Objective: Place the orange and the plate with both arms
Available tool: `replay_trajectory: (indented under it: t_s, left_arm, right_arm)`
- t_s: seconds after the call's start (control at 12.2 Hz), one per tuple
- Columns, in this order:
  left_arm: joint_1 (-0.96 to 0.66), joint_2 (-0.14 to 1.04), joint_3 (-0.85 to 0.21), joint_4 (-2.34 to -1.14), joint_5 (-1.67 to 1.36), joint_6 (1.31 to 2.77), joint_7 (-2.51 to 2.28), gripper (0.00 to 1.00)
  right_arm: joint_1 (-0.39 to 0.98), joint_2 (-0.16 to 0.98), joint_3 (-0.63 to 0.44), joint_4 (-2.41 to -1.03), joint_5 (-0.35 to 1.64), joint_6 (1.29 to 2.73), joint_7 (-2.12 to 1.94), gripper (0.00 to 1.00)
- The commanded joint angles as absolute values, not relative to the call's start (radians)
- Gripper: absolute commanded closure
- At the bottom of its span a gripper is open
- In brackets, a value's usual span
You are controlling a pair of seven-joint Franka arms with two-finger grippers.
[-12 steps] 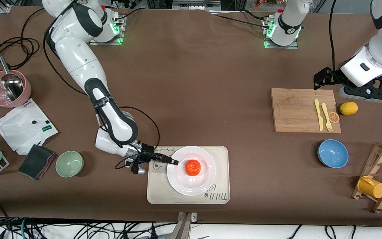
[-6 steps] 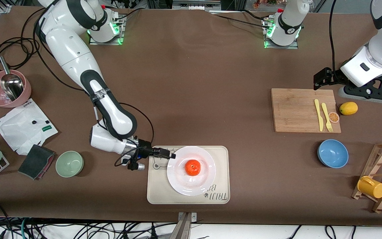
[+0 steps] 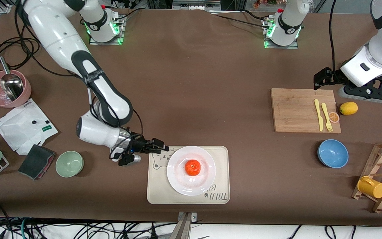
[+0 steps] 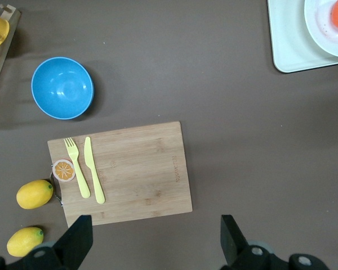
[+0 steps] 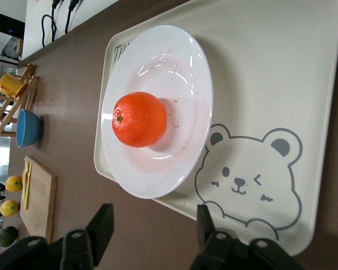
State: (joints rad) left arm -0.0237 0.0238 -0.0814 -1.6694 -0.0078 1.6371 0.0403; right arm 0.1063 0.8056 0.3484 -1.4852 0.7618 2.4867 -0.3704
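My right gripper [image 3: 160, 147] hangs just off the plate's rim, over the corner of the cream bear tray [image 3: 156, 186] toward the right arm's end of the table; the fingers [image 5: 104, 228] are parted with only air between them — nothing is held. Through my right wrist view I look along the tray's printed bear face to the plate [image 5: 183, 62] and the fruit on it.

The orange [image 3: 192, 167] sits in the middle of the white plate [image 3: 178, 185], dimple up, and the plate rests on the bear tray, near the table edge closest to the front camera. I touch neither.

Toward the left arm's end of the table lies a bamboo cutting board [image 3: 293, 109] with a yellow knife [image 3: 317, 114] and a yellow fork [image 3: 326, 116] on it, a small orange slice [image 3: 334, 117] at its edge and a lemon [image 3: 348, 108] just beside it. A blue bowl [image 3: 332, 153] stands nearer the front camera than the board.

My left gripper [image 4: 155, 242] waits high over the board's far edge — fingers [image 4: 79, 239] spread wide, empty.
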Motion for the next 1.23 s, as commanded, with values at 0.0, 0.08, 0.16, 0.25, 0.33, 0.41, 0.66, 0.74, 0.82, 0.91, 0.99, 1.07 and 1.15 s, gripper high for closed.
replay_trajectory:
  t_s: [0.0,0.08,0.16,0.25,0.33,0.41,0.66,0.74,0.82,0.91,0.99,1.07,1.15]
  left_arm:
    - [-0.02,0.037,-0.086,-1.64,0.012,1.615,0.037,0.0]
    - [-0.02,0.037,-0.087,-1.64,0.012,1.615,0.037,0.0]
    - [-0.021,0.037,-0.087,-1.64,0.012,1.615,0.037,0.0]
    - [-0.02,0.037,-0.087,-1.64,0.012,1.615,0.037,0.0]
    - [-0.02,0.037,-0.087,-1.64,0.012,1.615,0.037,0.0]
    - [-0.02,0.037,-0.087,-1.64,0.012,1.612,0.037,0.0]
    - [-0.02,0.035,-0.086,-1.64,0.012,1.603,0.038,0.0]
    - [-0.02,0.035,-0.086,-1.64,0.012,1.603,0.037,0.0]
    - [-0.02,0.035,-0.086,-1.64,0.012,1.601,0.035,0.0]
    - [-0.02,0.035,-0.086,-1.64,0.012,1.601,0.037,0.0]
    - [-0.02,0.035,-0.086,-1.64,0.012,1.601,0.037,0.0]
    - [-0.02,0.035,-0.086,-1.64,0.012,1.601,0.035,0.0]
    - [-0.02,0.035,-0.087,-1.64,0.012,1.601,0.035,0.0]
  right_arm:
    - [0.086,0.558,0.321,-1.766,0.668,2.485,-0.371,0.0]
    - [0.086,0.476,0.307,-1.843,0.634,2.482,-0.371,0.0]
    - [0.086,0.398,0.284,-1.9,0.593,2.439,-0.371,0.0]
    - [0.086,0.332,0.253,-1.925,0.557,2.363,-0.37,0.0]
    - [0.086,0.283,0.205,-1.93,0.513,2.262,-0.37,0.0]
    - [0.086,0.237,0.166,-1.925,0.45,2.168,-0.364,0.0]
    - [0.086,0.099,0.098,-1.908,0.283,1.934,-0.298,0.0]
    - [0.086,0.066,0.081,-1.896,0.235,1.866,-0.275,0.0]
    - [0.086,0.045,0.068,-1.863,0.207,1.803,-0.269,0.0]
    - [0.086,0.043,0.057,-1.814,0.18,1.733,-0.268,0.0]
    - [0.086,0.044,0.042,-1.734,0.137,1.671,-0.27,0.0]
    - [0.086,0.055,0.041,-1.638,0.086,1.596,-0.27,0.0]
    - [0.086,0.069,0.043,-1.573,0.039,1.544,-0.27,0.0]
